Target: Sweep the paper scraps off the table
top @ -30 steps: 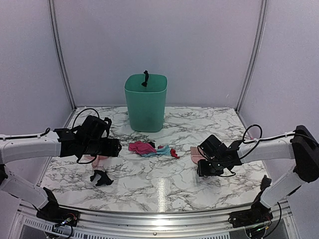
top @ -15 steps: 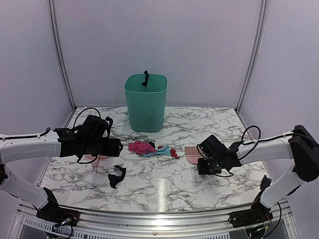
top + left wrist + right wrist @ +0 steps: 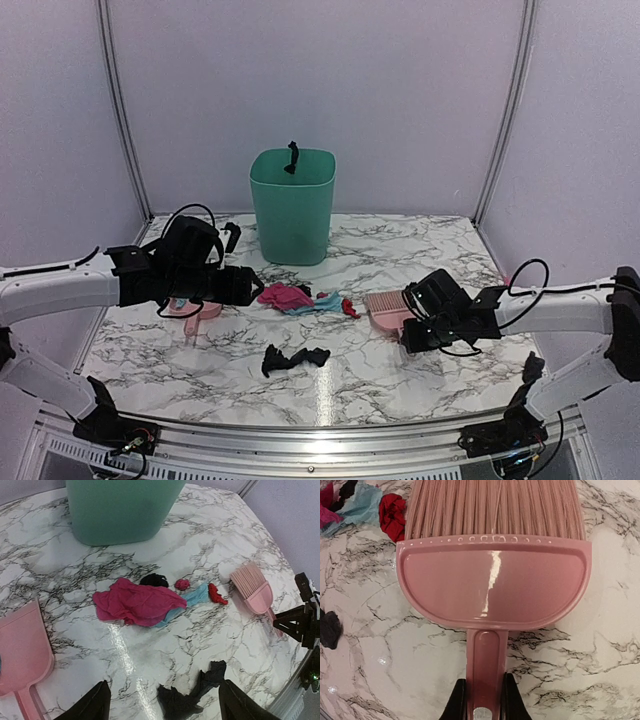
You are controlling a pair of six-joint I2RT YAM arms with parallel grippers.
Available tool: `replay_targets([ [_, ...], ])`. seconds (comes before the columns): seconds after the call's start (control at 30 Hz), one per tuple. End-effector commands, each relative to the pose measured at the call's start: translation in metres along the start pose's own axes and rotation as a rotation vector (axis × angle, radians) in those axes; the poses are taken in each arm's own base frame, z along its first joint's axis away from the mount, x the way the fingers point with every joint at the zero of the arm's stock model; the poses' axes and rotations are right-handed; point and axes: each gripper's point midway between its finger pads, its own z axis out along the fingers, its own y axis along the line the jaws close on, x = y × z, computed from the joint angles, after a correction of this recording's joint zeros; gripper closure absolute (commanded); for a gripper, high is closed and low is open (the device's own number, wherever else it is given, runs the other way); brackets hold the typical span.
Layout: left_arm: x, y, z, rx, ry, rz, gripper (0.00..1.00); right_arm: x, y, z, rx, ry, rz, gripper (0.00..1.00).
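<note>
Right wrist: paper scraps (image 3: 392, 515) lie left of brush (image 3: 492, 580) clamped in right gripper (image 3: 483, 702).

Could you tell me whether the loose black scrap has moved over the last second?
Yes. The black scrap slid right, from left of the bin to directly in front of it.

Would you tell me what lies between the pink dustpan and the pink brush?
Paper scraps, magenta, blue, red and black, lie between dustpan and brush, clearest in the left wrist view.
</note>
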Motion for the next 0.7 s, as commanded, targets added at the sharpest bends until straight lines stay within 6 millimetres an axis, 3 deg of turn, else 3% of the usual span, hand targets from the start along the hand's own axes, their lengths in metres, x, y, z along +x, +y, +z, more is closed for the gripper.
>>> replay_targets([
  [0.0, -0.017, -0.039, -0.007, 0.169, -0.001, 0.032, 0.23, -0.036, 0.024, -0.024, -0.078, -0.120, -0.086, 0.98],
  [0.4, -0.044, -0.105, 0.001, 0.436, 0.053, 0.053, 0.22, -0.084, 0.061, -0.067, -0.233, -0.337, -0.227, 0.98],
  [0.67, -0.061, -0.143, 0.022, 0.571, 0.106, 0.032, 0.21, -0.107, 0.094, -0.101, -0.377, -0.451, -0.324, 0.98],
])
